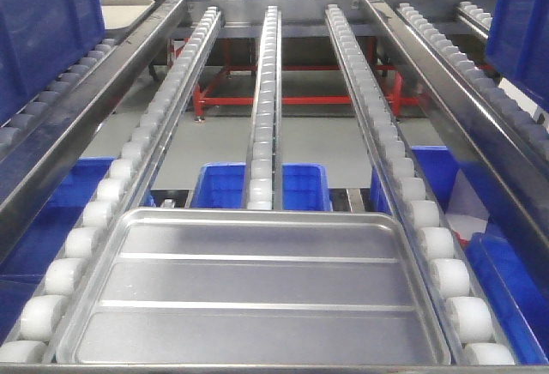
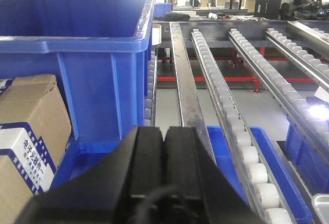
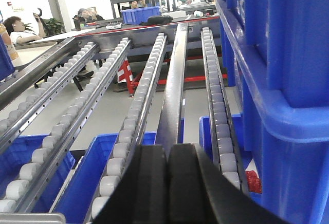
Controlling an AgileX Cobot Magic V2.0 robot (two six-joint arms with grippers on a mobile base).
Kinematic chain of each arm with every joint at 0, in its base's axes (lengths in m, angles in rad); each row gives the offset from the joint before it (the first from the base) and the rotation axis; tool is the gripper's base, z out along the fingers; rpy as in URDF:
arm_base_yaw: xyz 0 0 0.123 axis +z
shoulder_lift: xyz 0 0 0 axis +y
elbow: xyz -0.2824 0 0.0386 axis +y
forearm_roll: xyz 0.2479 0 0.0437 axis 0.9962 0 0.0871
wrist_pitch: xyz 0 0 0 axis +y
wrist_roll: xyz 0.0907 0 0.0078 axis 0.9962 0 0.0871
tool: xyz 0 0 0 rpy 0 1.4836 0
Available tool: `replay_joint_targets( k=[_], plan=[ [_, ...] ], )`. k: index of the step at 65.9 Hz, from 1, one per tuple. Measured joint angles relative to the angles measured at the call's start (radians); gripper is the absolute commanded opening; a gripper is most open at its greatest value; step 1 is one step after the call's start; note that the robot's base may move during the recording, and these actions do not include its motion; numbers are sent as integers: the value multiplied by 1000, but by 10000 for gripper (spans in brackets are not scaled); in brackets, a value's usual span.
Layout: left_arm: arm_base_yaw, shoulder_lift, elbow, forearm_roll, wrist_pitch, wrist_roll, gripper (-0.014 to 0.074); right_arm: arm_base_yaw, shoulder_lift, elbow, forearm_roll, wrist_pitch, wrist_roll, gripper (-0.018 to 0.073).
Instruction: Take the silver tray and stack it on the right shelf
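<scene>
The silver tray (image 1: 257, 292), shiny with two long raised ribs, lies flat on the roller lanes of the sloping steel rack (image 1: 262, 134), at its near end. A corner of the tray shows in the left wrist view (image 2: 321, 206) and in the right wrist view (image 3: 20, 218). Neither gripper shows in the front view. My left gripper (image 2: 164, 130) is shut and empty, to the left of the tray and apart from it. My right gripper (image 3: 167, 148) is shut and empty, to the right of the tray, over a steel rail.
A large blue bin (image 2: 77, 44) stands on the left lane with a cardboard box (image 2: 25, 131) beside it. Another blue bin (image 3: 288, 54) stands close on the right. More blue bins (image 1: 223, 187) sit under the rack. People (image 3: 15, 26) sit far behind.
</scene>
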Motion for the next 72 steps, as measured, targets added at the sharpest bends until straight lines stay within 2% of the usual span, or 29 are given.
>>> replay_joint_targets(
  k=[68,72],
  plan=[
    [0,0,0,-5,-12,0,-99,0,0,0,0,-31,16,53],
    [0,0,-7,-24,55,0,-99,0,0,-5,0,-19,25,53]
  ],
)
